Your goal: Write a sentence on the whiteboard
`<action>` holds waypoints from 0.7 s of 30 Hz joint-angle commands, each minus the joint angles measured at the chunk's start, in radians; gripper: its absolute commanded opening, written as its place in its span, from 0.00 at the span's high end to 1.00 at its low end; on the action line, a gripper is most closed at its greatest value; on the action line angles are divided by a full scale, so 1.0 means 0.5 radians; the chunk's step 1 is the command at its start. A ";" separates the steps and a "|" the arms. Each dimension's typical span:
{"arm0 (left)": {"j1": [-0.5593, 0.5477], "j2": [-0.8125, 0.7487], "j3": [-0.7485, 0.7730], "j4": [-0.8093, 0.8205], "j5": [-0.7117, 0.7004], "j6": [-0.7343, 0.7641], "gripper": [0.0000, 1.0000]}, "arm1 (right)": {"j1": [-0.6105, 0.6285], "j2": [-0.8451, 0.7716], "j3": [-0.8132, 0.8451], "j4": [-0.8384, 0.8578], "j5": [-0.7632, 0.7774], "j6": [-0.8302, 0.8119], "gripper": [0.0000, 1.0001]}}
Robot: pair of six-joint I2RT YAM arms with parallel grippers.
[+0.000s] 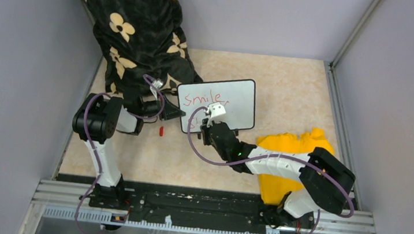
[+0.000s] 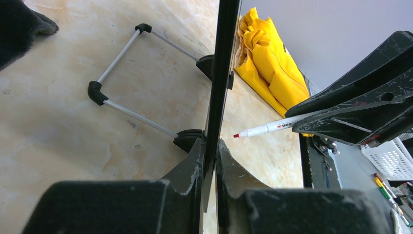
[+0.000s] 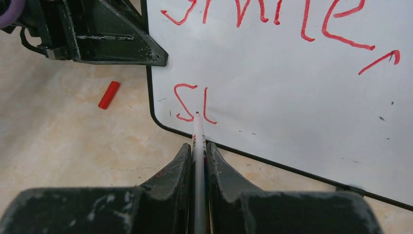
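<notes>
- Right claw (image 3: pixel 197 148) is clenched on a white marker (image 3: pixel 197 139), whose red tip points at the start of the second line.
- From my left wrist view, that tip stands just off the board's face.
- Left claw (image 2: pixel 209 146) is clamped on the left edge of the whiteboard (image 1: pixel 235 99), which stands propped up mid-tabletop (image 1: pixel 290 79), nearer the far edge.
- I read the sentence (image 1: pixel 209 100) as "Smile," above and "S" plus an upright stroke below, in red.
- A red cap (image 1: pixel 161 131) lies just left of the board's near-left corner.
- A yellow cloth (image 1: pixel 288 146) sits by the right edge, and a black flowered cloth (image 1: pixel 138 28) lies at the far-left corner.
</notes>
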 commanded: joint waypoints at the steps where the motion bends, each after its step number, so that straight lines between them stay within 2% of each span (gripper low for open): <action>1: -0.012 0.038 -0.002 -0.160 -0.034 0.039 1.00 | 0.001 0.019 0.122 0.123 -0.043 -0.021 1.00; 21: -0.012 0.042 -0.003 -0.163 -0.033 0.039 1.00 | -0.028 0.177 0.216 0.028 0.116 0.029 1.00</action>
